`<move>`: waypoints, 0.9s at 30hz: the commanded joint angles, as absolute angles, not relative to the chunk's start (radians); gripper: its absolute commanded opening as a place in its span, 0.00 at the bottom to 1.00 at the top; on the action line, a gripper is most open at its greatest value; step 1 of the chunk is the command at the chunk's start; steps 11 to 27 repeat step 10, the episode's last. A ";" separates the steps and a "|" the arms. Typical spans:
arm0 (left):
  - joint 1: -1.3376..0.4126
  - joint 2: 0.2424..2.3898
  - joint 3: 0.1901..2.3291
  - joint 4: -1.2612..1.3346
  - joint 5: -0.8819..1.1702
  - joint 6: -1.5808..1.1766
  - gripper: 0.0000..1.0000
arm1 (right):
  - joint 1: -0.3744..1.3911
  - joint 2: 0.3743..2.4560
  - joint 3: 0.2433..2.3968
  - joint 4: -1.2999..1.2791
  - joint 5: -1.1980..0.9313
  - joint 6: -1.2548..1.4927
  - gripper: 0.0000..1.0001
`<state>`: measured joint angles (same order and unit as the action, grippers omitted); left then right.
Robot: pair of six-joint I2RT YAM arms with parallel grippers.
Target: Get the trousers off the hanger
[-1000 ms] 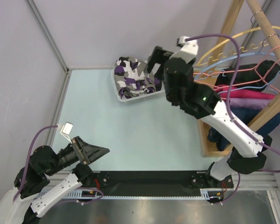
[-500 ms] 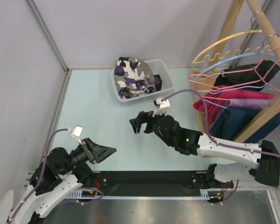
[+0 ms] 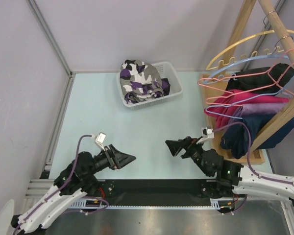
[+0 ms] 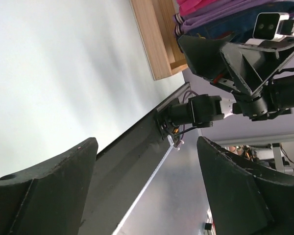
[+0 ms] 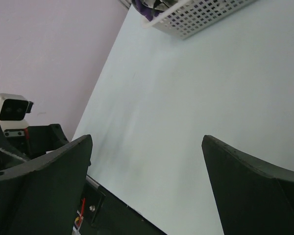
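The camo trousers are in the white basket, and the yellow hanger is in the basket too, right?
Not quite. The trousers are in the white basket, but the yellow hanger is not: it hangs empty from the wooden rail on the right, as the top external view shows.

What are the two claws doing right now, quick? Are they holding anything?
Left claw: open, holding nothing.
Right claw: open, holding nothing.
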<state>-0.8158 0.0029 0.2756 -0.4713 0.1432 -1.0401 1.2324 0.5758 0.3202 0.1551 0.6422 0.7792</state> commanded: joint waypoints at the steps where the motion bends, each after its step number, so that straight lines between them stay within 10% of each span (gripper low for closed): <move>1: -0.818 -0.138 0.151 -0.224 0.230 -1.106 0.89 | 1.239 0.409 0.227 0.054 0.738 0.902 1.00; 27: -0.818 -0.140 -0.122 0.083 0.307 -1.247 0.89 | 1.239 0.098 0.005 -0.213 0.811 1.103 1.00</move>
